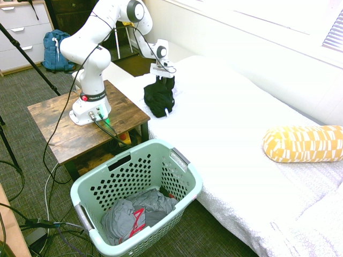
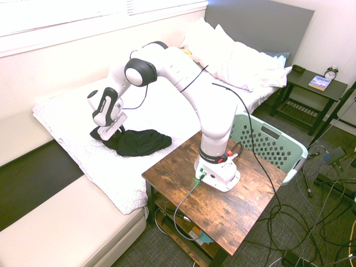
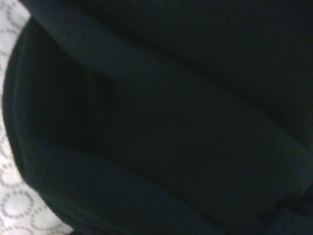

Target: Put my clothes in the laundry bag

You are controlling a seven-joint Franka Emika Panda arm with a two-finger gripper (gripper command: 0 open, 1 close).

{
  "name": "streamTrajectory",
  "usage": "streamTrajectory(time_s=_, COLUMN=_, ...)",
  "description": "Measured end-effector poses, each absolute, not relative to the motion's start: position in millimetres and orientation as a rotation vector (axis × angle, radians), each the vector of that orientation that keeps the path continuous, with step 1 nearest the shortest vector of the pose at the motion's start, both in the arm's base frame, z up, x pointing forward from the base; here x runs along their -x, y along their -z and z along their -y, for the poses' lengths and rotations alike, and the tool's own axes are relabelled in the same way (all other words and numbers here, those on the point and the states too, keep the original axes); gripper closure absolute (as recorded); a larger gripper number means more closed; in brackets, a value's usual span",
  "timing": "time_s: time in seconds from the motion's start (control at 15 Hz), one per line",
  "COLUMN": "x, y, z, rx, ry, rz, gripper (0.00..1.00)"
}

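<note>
Black, soft, rumpled garment (image 1: 159, 99); I cannot tell the claw's (image 1: 162, 78) state.

The Franka arm (image 1: 92, 53) is wearing a glossy white shell, its rounded segments swelling at the joints, and round black caps ringed in white are covering the elbow and wrist joints, with dark trim running along the wrist housing (image 2: 107, 105). The base (image 2: 217, 172) is showing a flat, flared white foot with a dark band of pale lettering above it, a red button-like spot beside the lettering and a small green light glowing low near the connectors. Thin black cables are looping along the links, one strap-like dark band is circling the upper link, and a pale, blocky gripper body (image 1: 162, 69) is finishing the wrist.
</note>
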State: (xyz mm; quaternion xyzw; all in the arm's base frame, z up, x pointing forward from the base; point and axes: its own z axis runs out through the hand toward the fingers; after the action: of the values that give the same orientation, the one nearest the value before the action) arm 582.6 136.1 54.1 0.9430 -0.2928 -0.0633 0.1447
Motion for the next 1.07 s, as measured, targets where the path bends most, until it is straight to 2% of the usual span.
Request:
streamTrajectory(time_s=0.27, x=-543.8, y=-61.1, z=-89.4, rx=-2.705, ry=0.222, rz=0.893, gripper=1.0)
streamTrajectory(time_s=0.73, x=-550.8, y=-71.4, z=-68.9, rx=-2.758, ry=0.183, rz=0.972, gripper=1.0)
streamTrajectory(time_s=0.87, x=-564.5, y=-102.9, z=-65.9, rx=-2.799, ry=0.153, rz=0.983, gripper=1.0)
streamTrajectory(time_s=1.07, x=-587.8, y=-199.2, z=-50.6, rx=-2.819, ry=0.199, rz=0.897, gripper=1.0)
